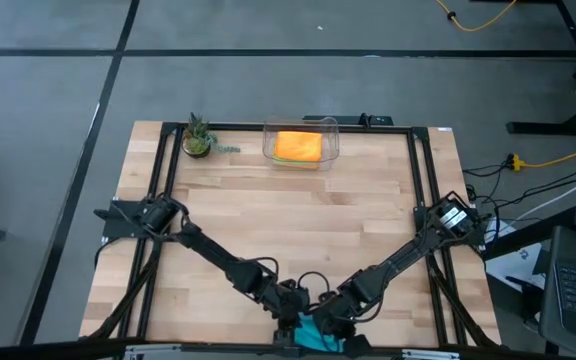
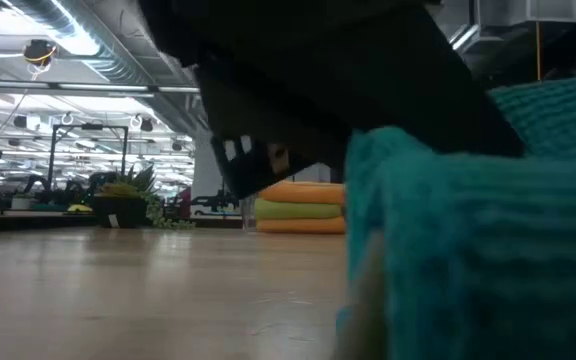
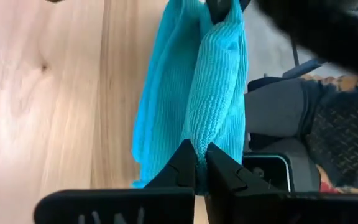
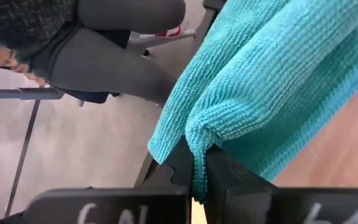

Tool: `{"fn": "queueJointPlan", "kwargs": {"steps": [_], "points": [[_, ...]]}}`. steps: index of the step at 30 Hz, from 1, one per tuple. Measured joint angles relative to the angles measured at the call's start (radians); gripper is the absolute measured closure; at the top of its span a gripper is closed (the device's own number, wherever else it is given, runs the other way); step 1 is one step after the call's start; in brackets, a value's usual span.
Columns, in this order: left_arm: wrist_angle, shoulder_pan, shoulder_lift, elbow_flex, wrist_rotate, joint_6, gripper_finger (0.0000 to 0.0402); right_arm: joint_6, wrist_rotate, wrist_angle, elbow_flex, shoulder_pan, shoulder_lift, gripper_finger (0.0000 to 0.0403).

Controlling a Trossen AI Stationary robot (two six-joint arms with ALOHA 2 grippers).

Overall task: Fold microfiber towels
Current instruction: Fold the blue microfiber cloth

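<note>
Teal towel [image 2: 468, 250] fills lower right of the low view; you've got left tool [image 3: 201, 163] and right tool [image 4: 197, 163] clamped on its edge, bottom-center surface [image 1: 298, 220], probably for folding.

Left wrist mount [image 3: 114, 208]: white markings were cut off by the picture edge; not readable.
Right wrist mount [image 4: 104, 208]: partial white characters, possibly "6" and "A", plus more at the far side; none could be confirmed.
Low view: small white marks on a dark arm housing [image 2: 238, 150]; illegible.
Elsewhere: no legible text was found.
</note>
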Motion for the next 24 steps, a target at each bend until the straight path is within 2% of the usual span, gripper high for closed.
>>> {"fn": "queueJointPlan", "kwargs": {"steps": [3,13,20,24], "points": [[0.001,0.007,0.012,0.000,0.010,0.000,0.0400,0.018,0.007,-0.027,0.000,-0.007,-0.001,0.0391],[-0.009,0.011,0.039,0.000,0.051,-0.007,0.0400,0.035,0.142,-0.097,0.000,-0.012,-0.010,0.0391],[-0.032,0.002,0.039,0.000,0.041,-0.008,0.0399,0.102,0.267,-0.130,0.000,-0.012,-0.010,0.0391],[-0.059,-0.001,0.039,0.000,0.000,-0.034,0.0378,0.153,0.310,-0.172,0.002,-0.012,-0.011,0.0391]]}}
